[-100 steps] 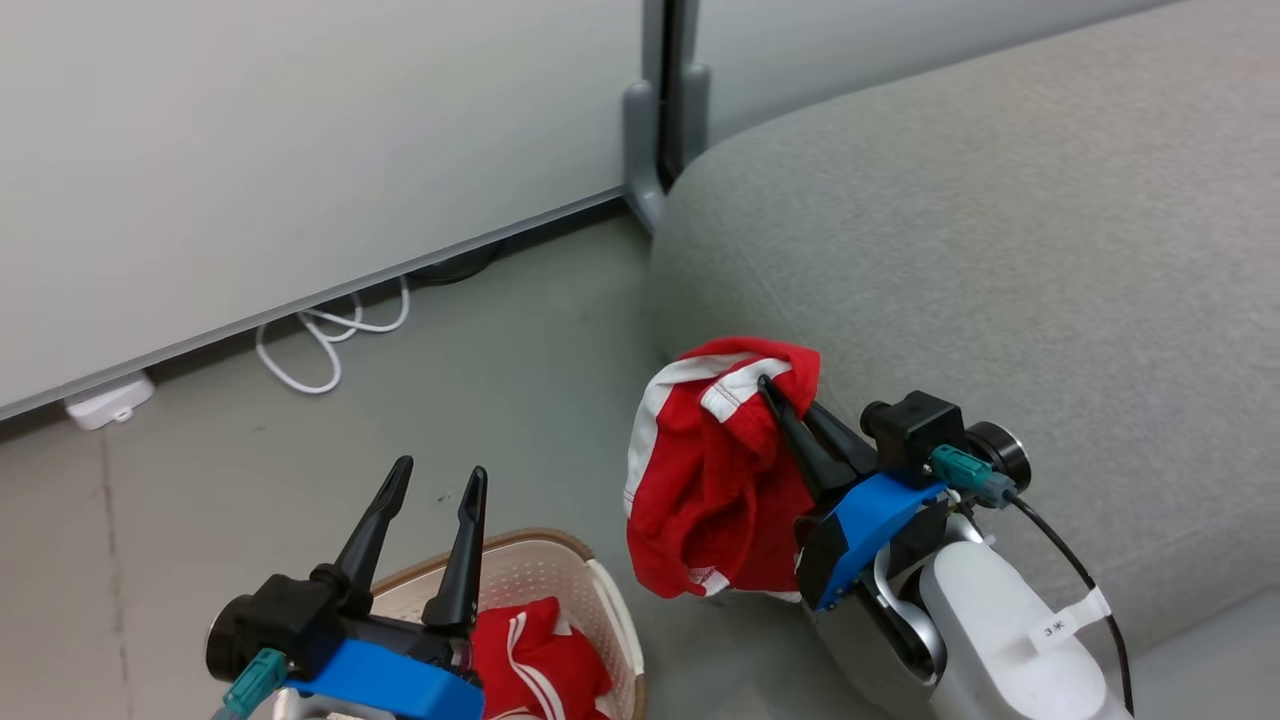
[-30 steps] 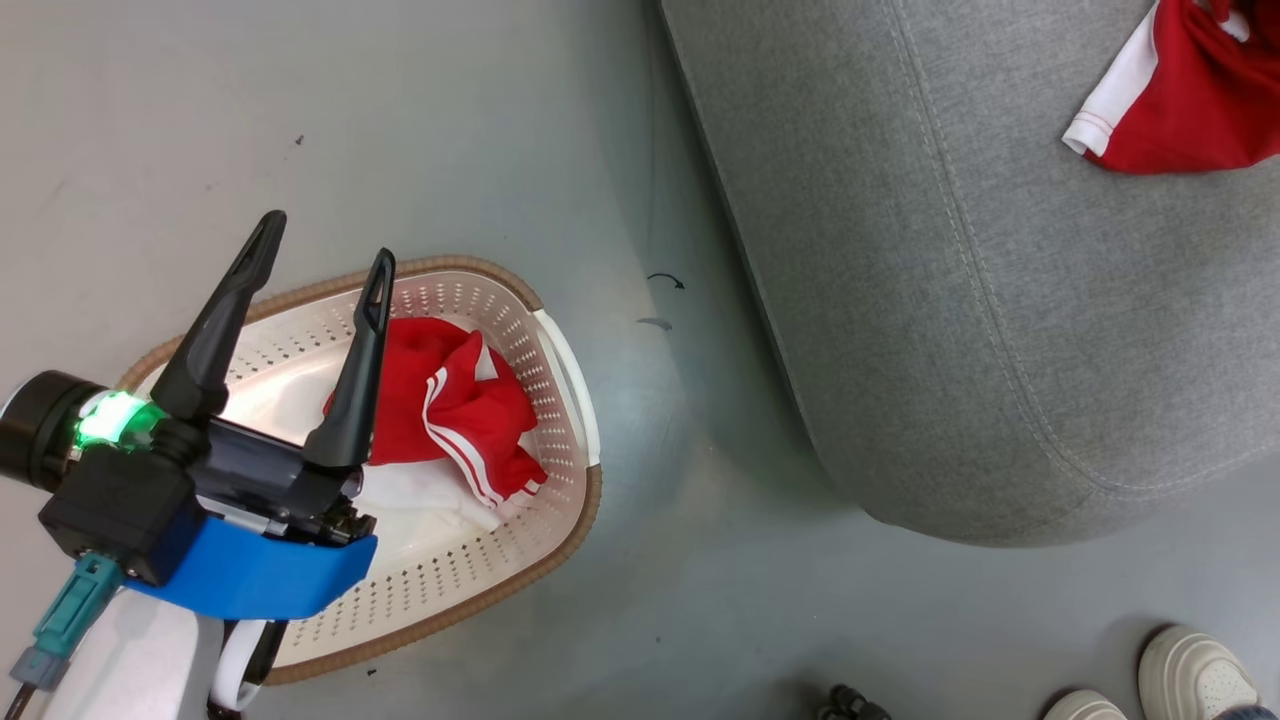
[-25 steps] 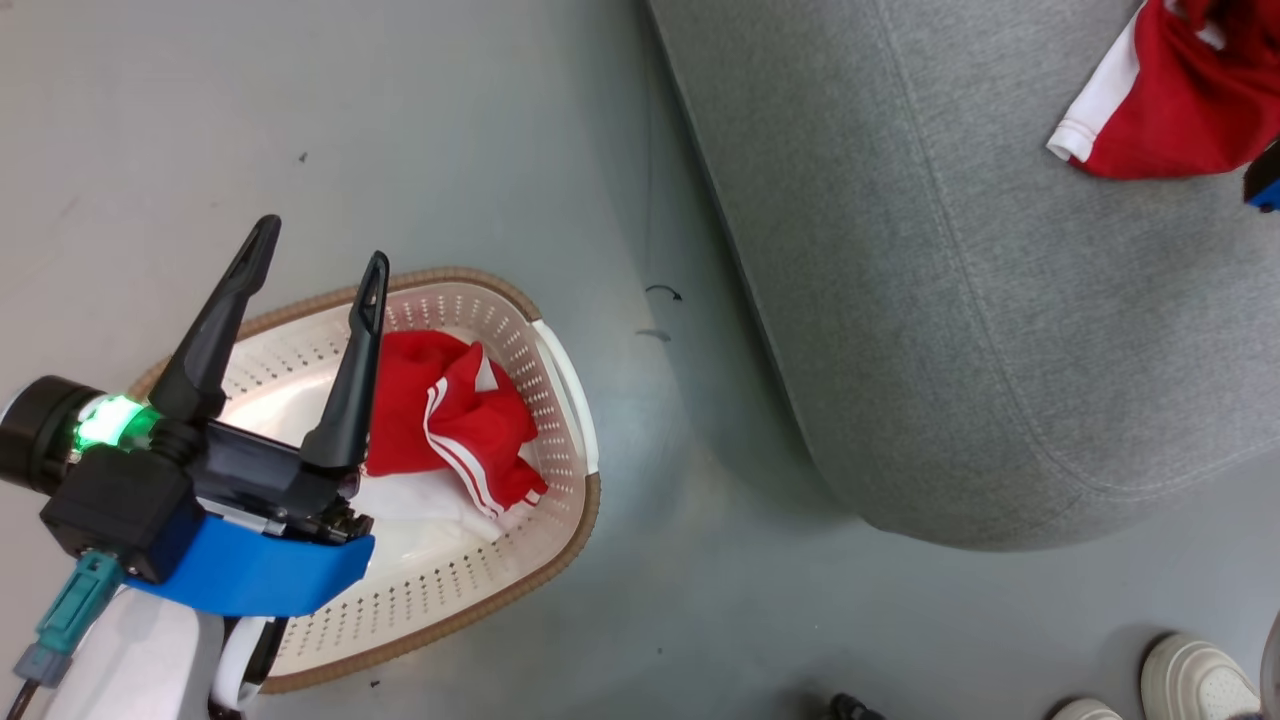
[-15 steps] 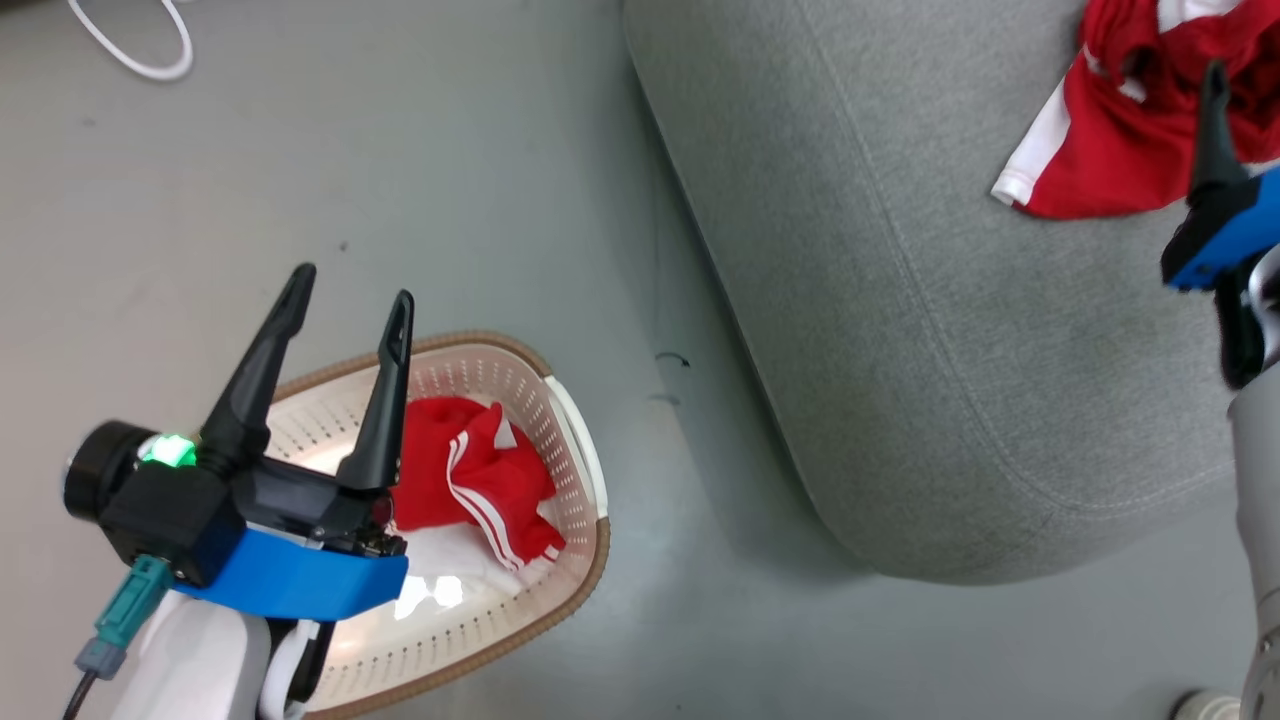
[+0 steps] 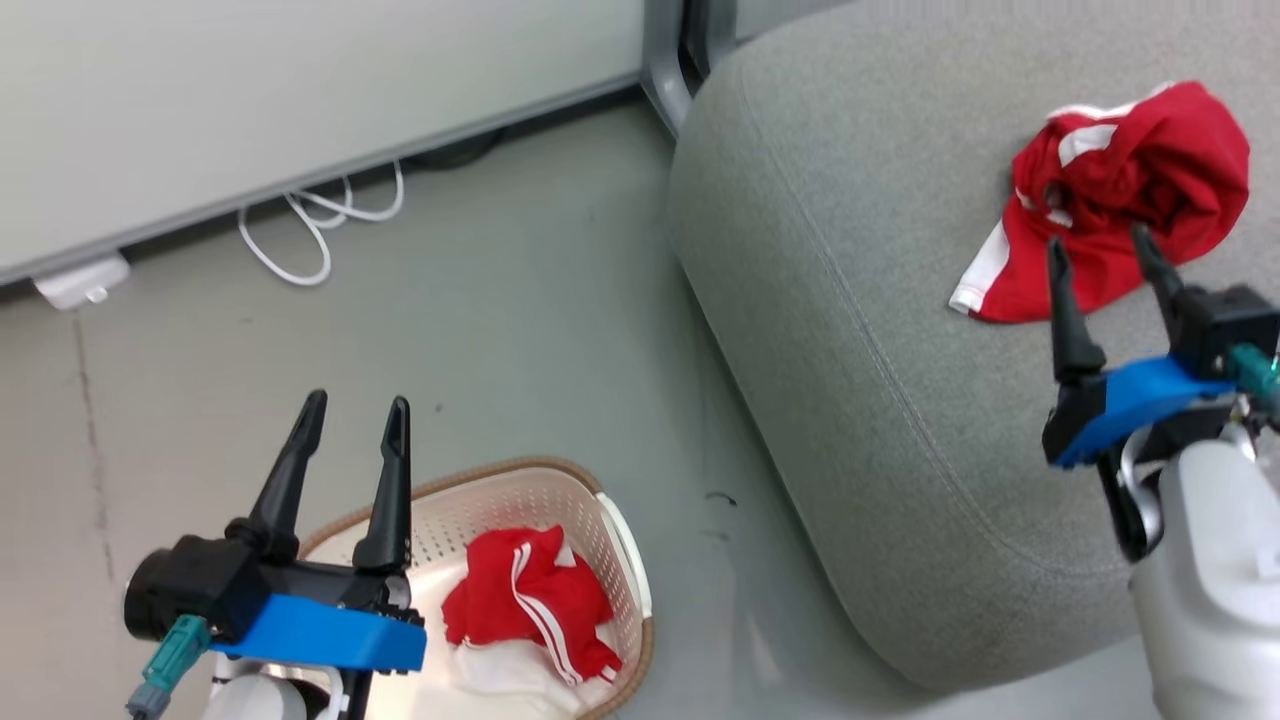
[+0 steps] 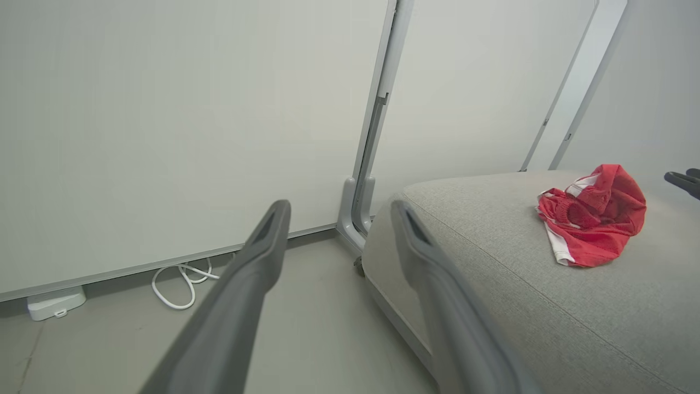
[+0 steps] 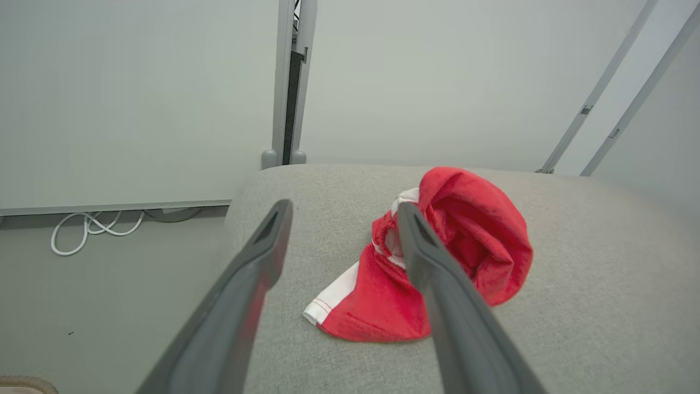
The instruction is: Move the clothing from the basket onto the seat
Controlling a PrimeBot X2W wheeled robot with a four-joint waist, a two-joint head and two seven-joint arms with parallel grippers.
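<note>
My right claw (image 5: 1096, 240) is spread wide with nothing in it. One red garment (image 5: 1130, 170) lies crumpled on the seat (image 5: 880, 330) right at its fingertips; I can't tell if they touch it. My left claw (image 5: 357, 400) is also wide open and empty, over the basket (image 5: 628, 560). A second red garment (image 5: 535, 600) with white stripes sits in the basket, just right of that claw's base. A white cable (image 5: 310, 225) lies on the floor well ahead of the fingers.

A partitioned lab or office space is suggested by plain pale wall panels (image 6: 164, 137) joined by a grey metal post (image 6: 354, 208), a bare grey floor (image 5: 480, 330), a white plug box (image 5: 78, 283) and an upholstered seat (image 5: 880, 400).
</note>
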